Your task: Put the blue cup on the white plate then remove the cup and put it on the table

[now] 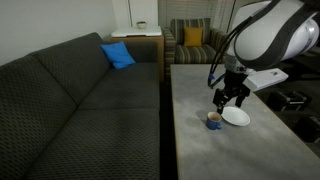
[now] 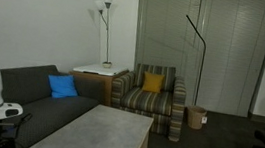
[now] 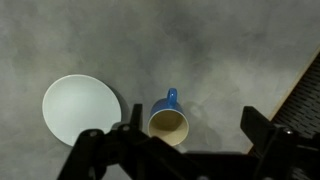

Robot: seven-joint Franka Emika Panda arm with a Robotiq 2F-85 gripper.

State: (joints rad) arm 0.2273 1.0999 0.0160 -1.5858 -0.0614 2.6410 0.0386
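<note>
The blue cup [image 3: 168, 122] stands upright on the grey table [image 3: 230, 50], tan inside, with its handle pointing away from the gripper. The white plate [image 3: 80, 108] lies flat beside it with nothing on it, a small gap between them. My gripper [image 3: 195, 135] hangs above the table, open and holding nothing. In the wrist view the cup sits just inside one finger [image 3: 130, 135]. In an exterior view the gripper [image 1: 230, 97] hovers above the cup [image 1: 213, 121] and the plate [image 1: 237, 117].
A dark grey sofa [image 1: 80, 95] with a blue cushion [image 1: 118, 55] runs along the table's long side. A striped armchair [image 2: 155, 97] with a yellow cushion stands beyond the far end. The table's edge [image 3: 305, 75] is close on one side.
</note>
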